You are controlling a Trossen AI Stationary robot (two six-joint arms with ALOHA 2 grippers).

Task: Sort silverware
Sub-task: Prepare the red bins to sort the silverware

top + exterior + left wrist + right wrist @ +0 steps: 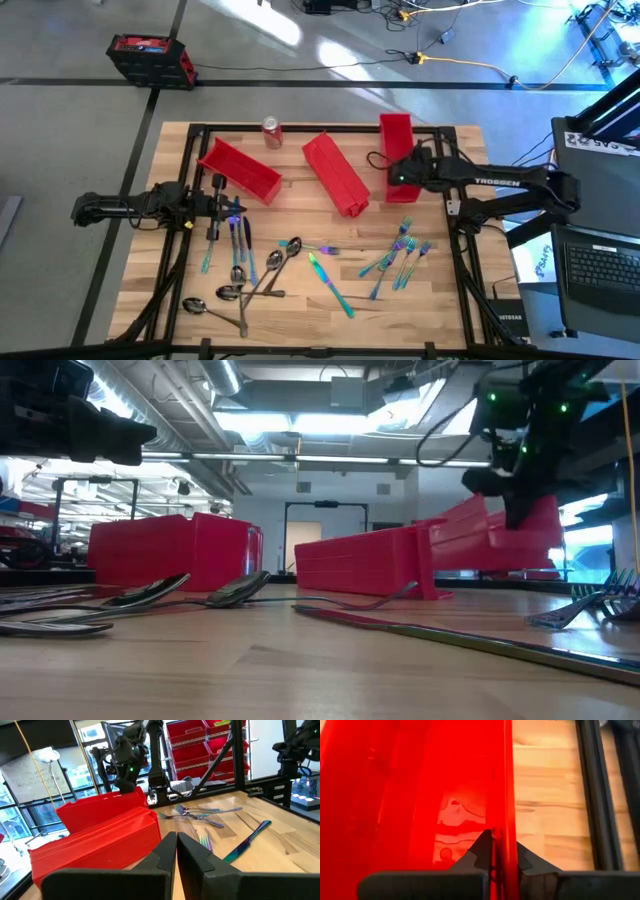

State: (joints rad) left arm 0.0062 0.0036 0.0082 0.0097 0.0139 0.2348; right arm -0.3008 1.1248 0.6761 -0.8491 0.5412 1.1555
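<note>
Wooden bench before us carries scattered silverware; our right hand pinches the red bin's wall, left hand closed empty.

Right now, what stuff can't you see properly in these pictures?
- Inside the left red bin and middle red bin: high view too small, low view shows only their outer walls.
- Right gripper: pinches the right red bin wall; the red plastic blurs the bin floor.
- Spoons: piled and overlapping, so uncountable from above.
- Soda can: label too small to read.
- Left gripper: shut, blocking the table beneath in its wrist view.
</note>
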